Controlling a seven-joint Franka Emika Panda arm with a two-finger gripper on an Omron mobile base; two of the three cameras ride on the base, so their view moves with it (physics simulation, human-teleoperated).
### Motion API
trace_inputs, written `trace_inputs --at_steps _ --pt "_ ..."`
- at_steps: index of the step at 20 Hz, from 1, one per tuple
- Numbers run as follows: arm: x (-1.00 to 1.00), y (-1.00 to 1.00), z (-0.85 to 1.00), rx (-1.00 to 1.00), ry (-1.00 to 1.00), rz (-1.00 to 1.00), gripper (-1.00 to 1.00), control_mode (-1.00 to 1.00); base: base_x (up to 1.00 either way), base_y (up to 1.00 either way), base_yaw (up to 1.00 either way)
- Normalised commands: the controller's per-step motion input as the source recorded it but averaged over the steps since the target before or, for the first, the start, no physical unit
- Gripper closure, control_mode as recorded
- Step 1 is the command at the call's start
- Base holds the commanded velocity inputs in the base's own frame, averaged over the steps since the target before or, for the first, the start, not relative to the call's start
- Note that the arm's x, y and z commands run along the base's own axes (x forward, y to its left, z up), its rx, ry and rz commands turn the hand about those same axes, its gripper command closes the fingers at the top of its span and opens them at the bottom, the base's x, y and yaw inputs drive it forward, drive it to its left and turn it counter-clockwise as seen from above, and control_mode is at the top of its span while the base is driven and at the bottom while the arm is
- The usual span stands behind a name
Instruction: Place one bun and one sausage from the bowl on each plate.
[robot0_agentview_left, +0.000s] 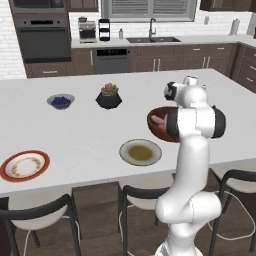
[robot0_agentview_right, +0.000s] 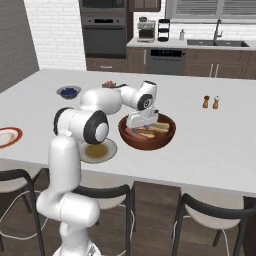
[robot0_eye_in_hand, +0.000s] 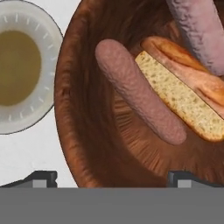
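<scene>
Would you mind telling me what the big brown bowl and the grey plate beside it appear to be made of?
The bowl looks like turned wood with a satin finish: reddish-brown, with fine streaks like grain running down its inner wall, though glazed ceramic is possible. The grey plate looks like glazed ceramic or stoneware: a smooth pale rim with small radial ticks and a flat brownish centre.

We see the white arm reaching over the counter (robot0_agentview_right: 210, 145) so that our gripper (robot0_agentview_right: 142, 121) hangs with its jaws spread just above the reddish-brown bowl (robot0_agentview_right: 147, 139), where buns and sausages lie together. The pale grey plate (robot0_agentview_right: 102, 151) sits just left of the bowl, partly behind our arm, and the orange-rimmed plate (robot0_agentview_right: 9, 136) lies well apart at the left edge. Farther back we find a small bowl of blue berries (robot0_agentview_right: 68, 92), and to the right two shakers (robot0_agentview_right: 210, 102) side by side.
</scene>
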Motion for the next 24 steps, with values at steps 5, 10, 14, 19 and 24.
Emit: trace_inputs --at_steps 5,10,14,19,24 --pt "0.21 0.12 -0.29 0.08 0.0 0.09 -1.0 -1.0 0.0 0.0 0.0" --pt "0.09 0.02 -0.2 0.12 0.0 0.09 -1.0 -1.0 0.0 0.0 0.0" --pt "0.0 0.11 -0.18 0.02 0.0 0.08 -1.0 -1.0 0.0 0.0 0.0" --pt "0.04 0.14 -0.1 0.0 -0.04 0.05 -1.0 -1.0 0.0 0.0 0.0" --pt "0.2 0.0 0.0 0.01 -0.01 0.03 -1.0 -1.0 0.0 0.0 0.0"
